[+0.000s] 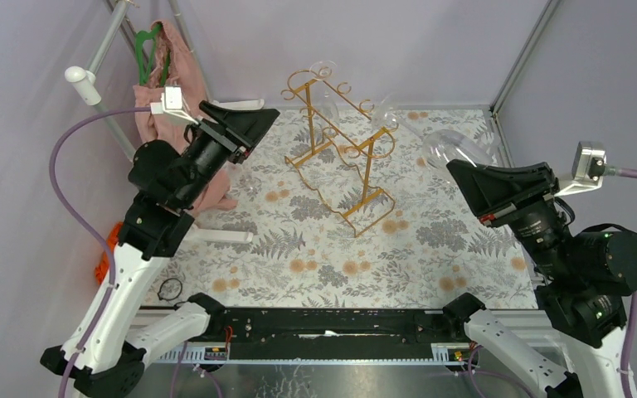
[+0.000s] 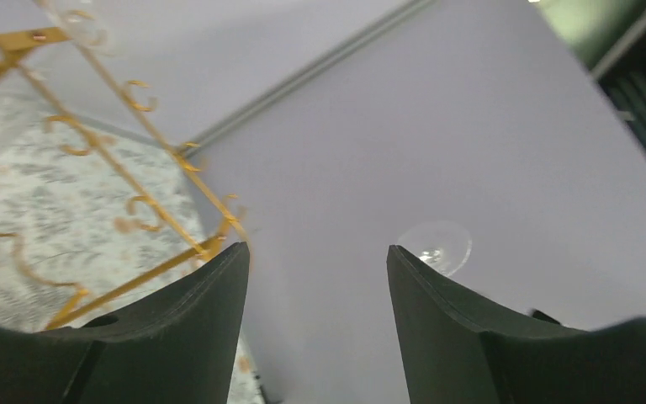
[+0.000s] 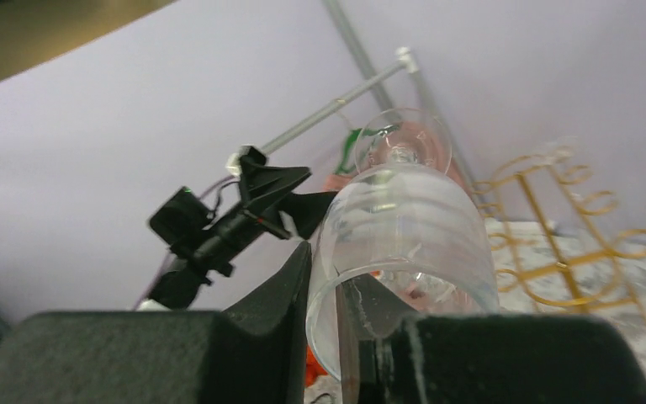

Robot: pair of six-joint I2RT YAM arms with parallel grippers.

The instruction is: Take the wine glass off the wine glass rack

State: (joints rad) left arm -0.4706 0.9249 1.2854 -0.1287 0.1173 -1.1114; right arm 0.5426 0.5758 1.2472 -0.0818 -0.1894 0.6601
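1 wine glass (image 3: 404,219) is clamped at its rim by the right hand (image 3: 341,307), 1 finger inside the bowl and 1 outside, likely because the rim was the nearest part to reach. It is held almost level above the table's (image 1: 299,240) right side, foot pointing towards the wine glass rack (image 1: 368,174). The foot looks clear of the curled loops, so the lift-off seems nearly done. The left hand (image 1: 261,114) hovers released and empty to the left of the rack, perhaps ready to steady it.
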